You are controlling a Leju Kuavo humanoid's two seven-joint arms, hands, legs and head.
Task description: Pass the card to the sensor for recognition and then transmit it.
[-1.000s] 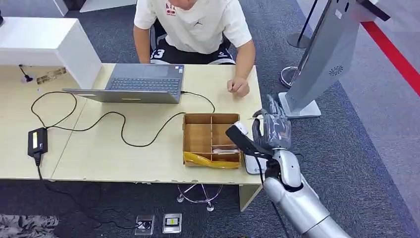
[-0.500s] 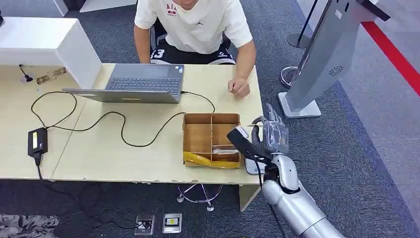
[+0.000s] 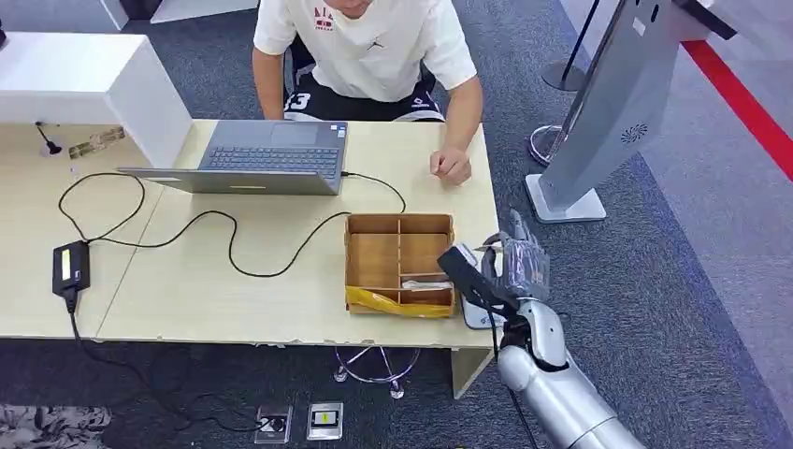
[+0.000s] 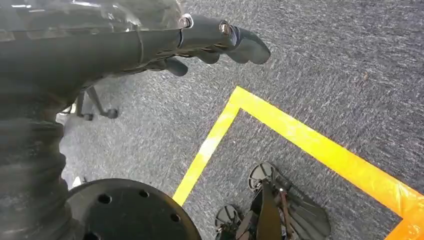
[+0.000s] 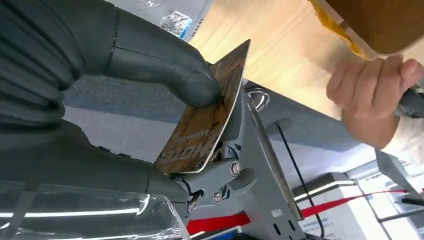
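Pinching card point(image 5: 207, 117) in right hand point(image 3: 512, 265) above sensor point(image 3: 475, 310), left hand point(image 4: 165, 40) hanging loose; lowering the card.

Person in white t-shirt point(image 3: 367, 47) seated at far side of light wood table point(image 3: 187, 281), one hand point(image 3: 452, 165) resting on tabletop. Open grey laptop point(image 3: 266, 154) in front of them. Black cable point(image 3: 224, 234) loops from laptop across table to black power adapter point(image 3: 71, 265) at left. Wooden divided box point(image 3: 399, 262) near right edge, yellow wrapping at its near side, maybe a plastic bag. White box point(image 3: 84, 79) far left. Yellow floor tape point(image 4: 300, 140) on grey carpet.
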